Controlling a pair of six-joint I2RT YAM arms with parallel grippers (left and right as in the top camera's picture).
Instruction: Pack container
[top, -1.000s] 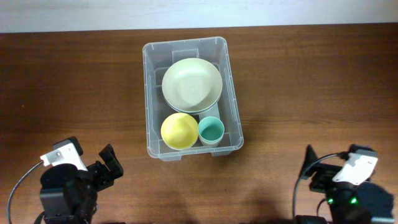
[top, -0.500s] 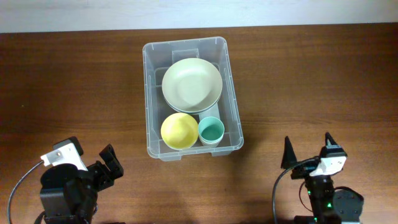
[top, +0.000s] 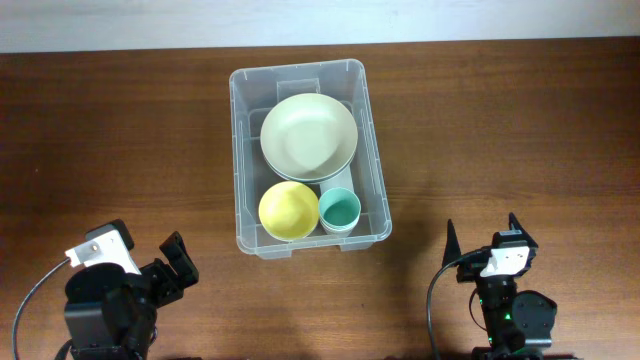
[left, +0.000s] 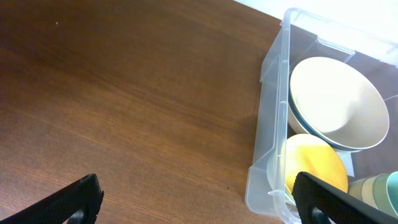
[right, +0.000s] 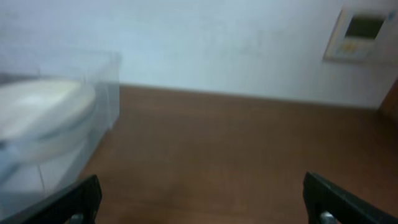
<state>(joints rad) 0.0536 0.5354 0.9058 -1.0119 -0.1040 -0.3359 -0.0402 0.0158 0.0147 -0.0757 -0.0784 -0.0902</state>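
The clear plastic container (top: 243, 150) stands at the table's middle back. It holds a pale green bowl (top: 309, 135) stacked on another, a yellow bowl (top: 288, 210) and a teal cup (top: 339, 210). It also shows in the left wrist view (left: 268, 118) with the pale bowl (left: 333, 99) and yellow bowl (left: 314, 165), and blurred at the left of the right wrist view (right: 99, 81). My left gripper (top: 170, 262) is open and empty at the front left. My right gripper (top: 482, 240) is open and empty at the front right.
The brown wooden table (top: 500, 130) runs to a white wall at the back. A small wall panel (right: 359, 31) shows in the right wrist view.
My right arm has swung left and turned, so its fingers now point toward the back of the table. The left arm and the container's contents have not moved.
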